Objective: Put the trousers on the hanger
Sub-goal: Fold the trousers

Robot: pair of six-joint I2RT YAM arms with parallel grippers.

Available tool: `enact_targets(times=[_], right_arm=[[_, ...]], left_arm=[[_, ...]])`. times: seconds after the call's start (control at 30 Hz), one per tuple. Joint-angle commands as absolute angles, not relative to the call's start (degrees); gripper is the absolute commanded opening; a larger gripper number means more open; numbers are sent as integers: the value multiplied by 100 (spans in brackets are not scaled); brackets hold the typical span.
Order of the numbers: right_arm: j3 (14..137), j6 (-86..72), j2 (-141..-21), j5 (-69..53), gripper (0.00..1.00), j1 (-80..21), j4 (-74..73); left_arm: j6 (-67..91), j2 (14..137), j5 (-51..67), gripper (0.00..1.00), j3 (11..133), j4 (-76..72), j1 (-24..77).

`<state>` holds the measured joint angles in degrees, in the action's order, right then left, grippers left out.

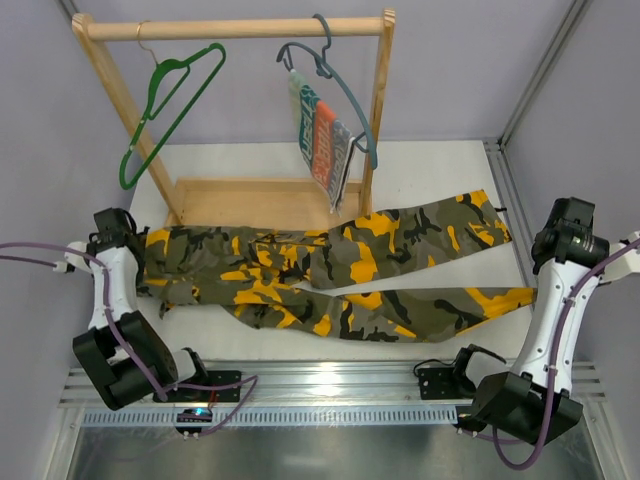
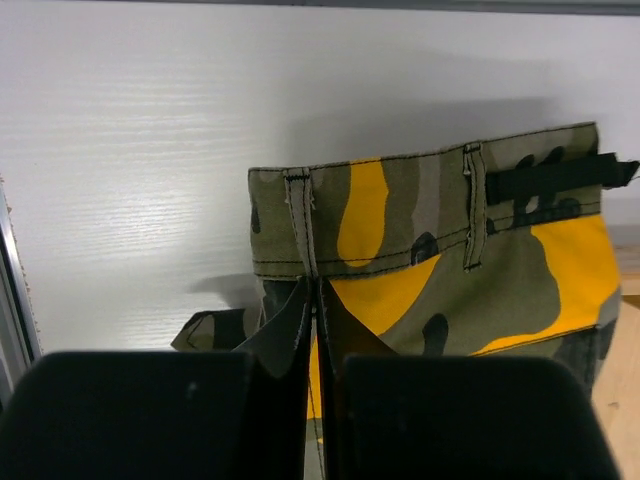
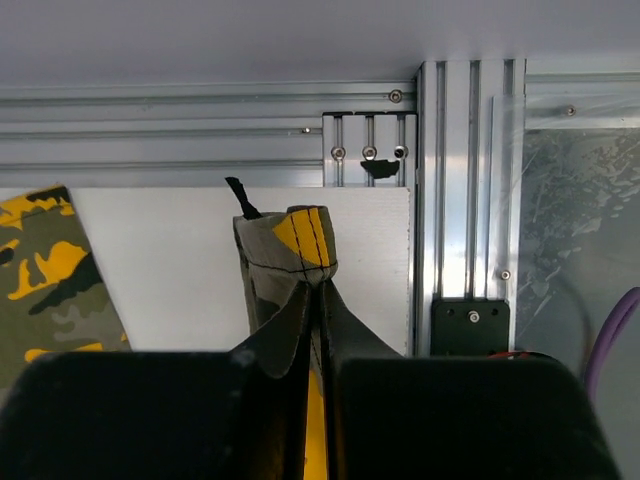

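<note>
Trousers pinched at both ends, held ends lifted off worktop

Left pincer (image 2: 315, 300) at the left edge: my jaws are closed on the waistband, beside a belt loop. Far-left corner: green hanger (image 1: 165, 110) hooked on the wooden rack (image 1: 235, 28), hanging bare and well apart from the cloth. Trousers (image 1: 330, 270) stretch across the white worktop (image 1: 420, 165) from left edge to right edge, in front of the rack's base. Grey-blue hanger (image 1: 340, 90) further right on the rail, carrying a striped cloth (image 1: 325, 145). Right pincer (image 3: 315, 290) at the right edge: closed on a leg hem, fabric bunched upright between the fingers.
</note>
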<state>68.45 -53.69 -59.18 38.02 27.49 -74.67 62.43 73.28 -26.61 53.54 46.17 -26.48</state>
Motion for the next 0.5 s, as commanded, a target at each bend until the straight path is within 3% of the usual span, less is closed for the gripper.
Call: enact_targets(times=[0.0,0.47], right_arm=[[7521,-5719,-6143,4183,4,2786,-8321],[7488,-5784,-7276,4728,4,3436,-8824]], left_arm=[[6179,7040,-3128,0,5686,4676,-2654],[6301,6820,-3410,0,6012,4834,-2654]])
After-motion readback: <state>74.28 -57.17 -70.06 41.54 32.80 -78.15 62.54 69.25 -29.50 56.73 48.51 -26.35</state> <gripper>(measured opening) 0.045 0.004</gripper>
